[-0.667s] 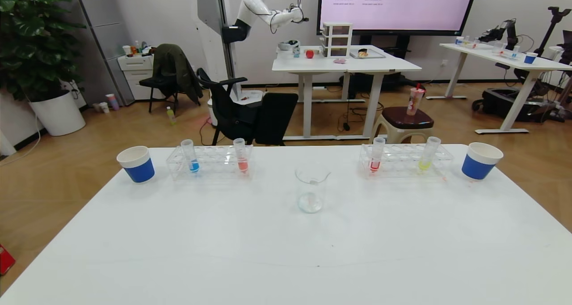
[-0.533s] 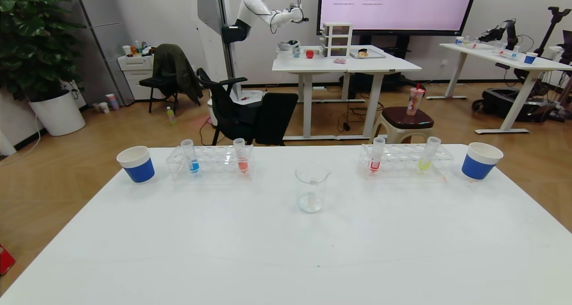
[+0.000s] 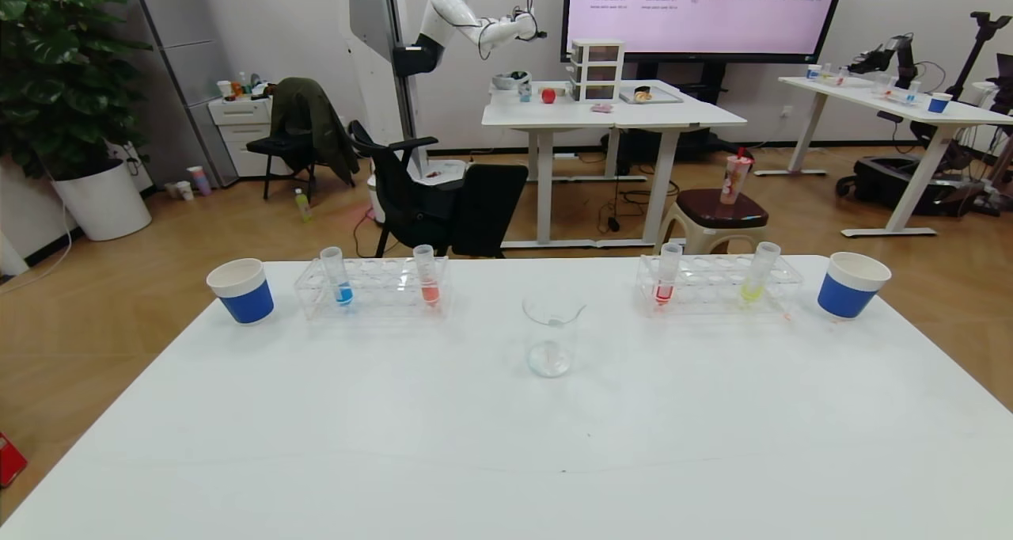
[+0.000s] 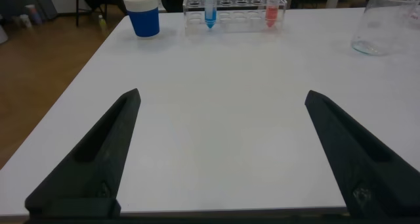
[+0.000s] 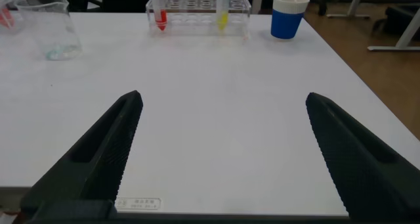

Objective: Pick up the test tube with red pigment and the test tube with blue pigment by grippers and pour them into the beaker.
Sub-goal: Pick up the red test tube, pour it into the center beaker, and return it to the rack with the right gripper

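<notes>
Low over the near edge of the white table (image 3: 506, 445), the left gripper (image 4: 220, 152) and the right gripper (image 5: 223, 152) both have their black fingers spread wide, holding nothing, aimed at the far side. Between two clear racks, one clear glass beaker (image 3: 552, 334) stands upright. Four tubes stand upright: the blue-liquid test tube (image 3: 338, 275) and a salmon tube (image 3: 426, 275) in the left rack, the deep-red test tube (image 3: 666, 274) and a yellow tube (image 3: 758, 271) in the right. Two blue-sleeved paper cups (image 3: 241, 290) flank them.
</notes>
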`<state>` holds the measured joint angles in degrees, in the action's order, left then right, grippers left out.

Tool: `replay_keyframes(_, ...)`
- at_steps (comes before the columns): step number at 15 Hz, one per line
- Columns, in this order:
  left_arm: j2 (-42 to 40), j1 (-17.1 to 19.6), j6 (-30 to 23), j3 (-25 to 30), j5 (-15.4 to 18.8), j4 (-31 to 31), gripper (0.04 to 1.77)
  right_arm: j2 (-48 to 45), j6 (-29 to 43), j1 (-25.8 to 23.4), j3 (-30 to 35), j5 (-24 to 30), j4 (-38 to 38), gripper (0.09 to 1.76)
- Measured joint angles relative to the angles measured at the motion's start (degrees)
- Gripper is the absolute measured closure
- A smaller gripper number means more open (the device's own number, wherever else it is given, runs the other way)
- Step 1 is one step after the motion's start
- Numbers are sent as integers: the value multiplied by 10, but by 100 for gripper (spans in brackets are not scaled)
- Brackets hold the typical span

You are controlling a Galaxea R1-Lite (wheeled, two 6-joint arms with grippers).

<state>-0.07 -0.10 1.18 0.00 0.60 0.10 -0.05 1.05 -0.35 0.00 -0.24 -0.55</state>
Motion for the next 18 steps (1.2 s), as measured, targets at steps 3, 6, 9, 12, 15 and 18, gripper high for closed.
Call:
replay_keyframes(3,0,0,0,0,0,0,6,0,-3,0,-24,2,-13,11)
replay_keyframes(6,0,0,0,0,0,0,6,32,-3,-1,-74,5,-16,11)
replay_keyframes(9,0,0,0,0,0,0,6,124,-2,7,-113,7,-78,11)
replay_keyframes(12,0,0,0,0,0,0,6,263,0,13,-131,9,-220,11)
replay_keyframes(15,0,0,0,0,0,0,6,431,0,15,-150,12,-378,11)
replay_keyframes(18,0,0,0,0,0,0,6,604,-1,18,-185,13,-502,11)
